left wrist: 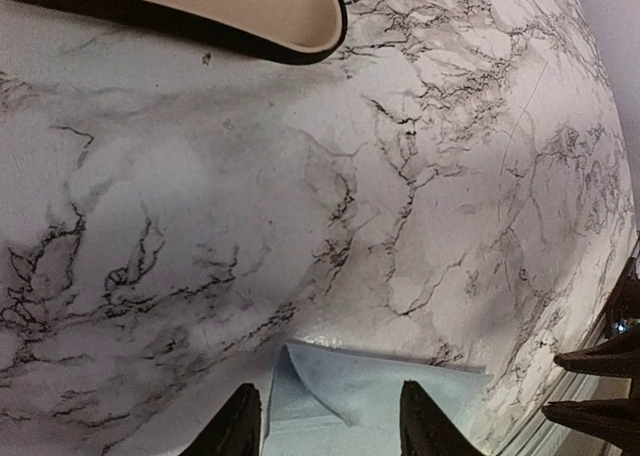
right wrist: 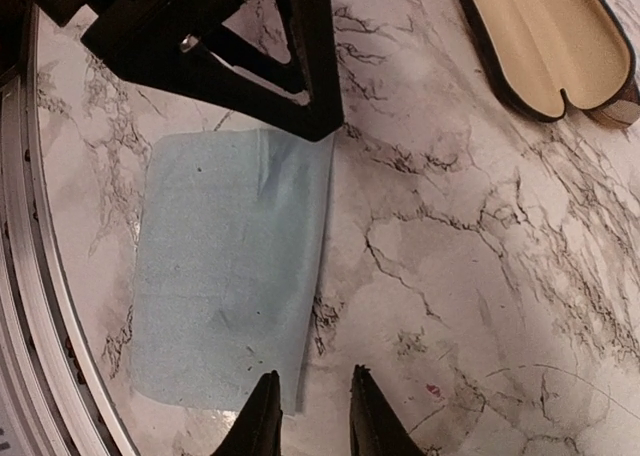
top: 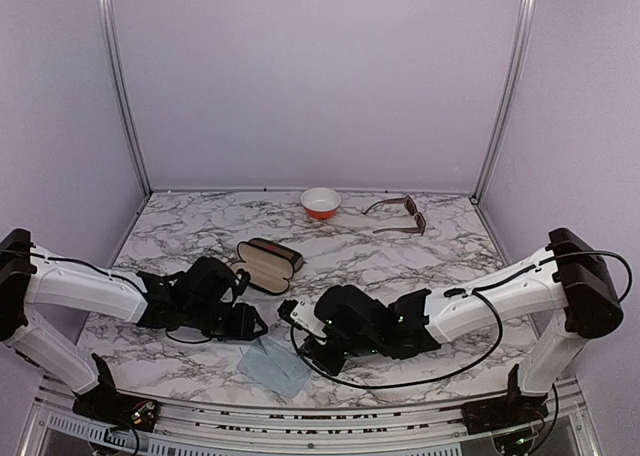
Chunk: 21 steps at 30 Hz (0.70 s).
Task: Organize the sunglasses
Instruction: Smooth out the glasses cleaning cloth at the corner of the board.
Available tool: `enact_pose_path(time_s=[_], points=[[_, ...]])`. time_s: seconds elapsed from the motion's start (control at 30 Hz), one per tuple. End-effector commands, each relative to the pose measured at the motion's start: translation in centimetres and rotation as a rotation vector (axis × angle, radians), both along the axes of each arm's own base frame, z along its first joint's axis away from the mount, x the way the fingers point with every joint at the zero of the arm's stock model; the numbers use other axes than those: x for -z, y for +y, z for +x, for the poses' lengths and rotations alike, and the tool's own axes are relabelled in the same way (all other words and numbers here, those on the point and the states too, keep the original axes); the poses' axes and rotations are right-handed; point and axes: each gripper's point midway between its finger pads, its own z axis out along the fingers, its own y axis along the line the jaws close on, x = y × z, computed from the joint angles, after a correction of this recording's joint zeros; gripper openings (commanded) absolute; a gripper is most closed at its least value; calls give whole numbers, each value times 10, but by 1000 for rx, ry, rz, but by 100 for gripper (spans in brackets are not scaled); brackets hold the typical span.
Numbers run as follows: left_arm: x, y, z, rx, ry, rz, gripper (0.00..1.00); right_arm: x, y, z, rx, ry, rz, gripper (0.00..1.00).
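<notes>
Looks like the cloth step: left gripper (left wrist: pixel 330 428) half-open over blue cloth (right wrist: pixel 230 266), right gripper (right wrist: pixel 315 416) narrow at its corner, next needs a pinch

Marble table (top: pixel 180 231) bears open case (top: pixel 268 264), bowl (top: pixel 320 202), sunglasses (top: pixel 401 216), blue cloth (top: pixel 275 366)

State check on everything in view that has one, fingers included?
sunglasses: arms unfolded, lying far right, outside the case.
case: open, cream lining bare where visible.
bowl: upright, looks empty.
cloth: lying flat, creased at one end.
left fingers: apart, straddling the cloth's edge.
right fingers: narrowly apart at the cloth's corner, holding nothing.
</notes>
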Motion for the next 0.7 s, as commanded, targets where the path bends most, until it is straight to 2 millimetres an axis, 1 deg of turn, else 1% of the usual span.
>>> enact_pose_path(time_s=[0.0, 0.13, 0.33, 0.4, 0.57, 0.6, 0.67], points=[[1, -7, -2, -17, 23, -30, 44, 2, 3, 2, 19, -5, 12, 24], [4, -10, -1, -16, 28, -28, 38, 1, 3, 1, 15, -8, 14, 24], [8, -15, -1, -11, 39, -17, 35, 1, 1, 1, 19, -14, 8, 24], [10, -15, -1, -13, 43, -14, 31, 0, 1, 1, 20, -18, 11, 24], [9, -16, 0, -20, 30, -11, 14, -3, 4, -4, 1, -29, 16, 24], [8, -16, 1, -23, 25, -11, 8, -3, 5, -5, -4, -32, 15, 24], [5, -16, 2, -28, 15, -13, 3, -3, 7, -7, -16, -39, 10, 24]])
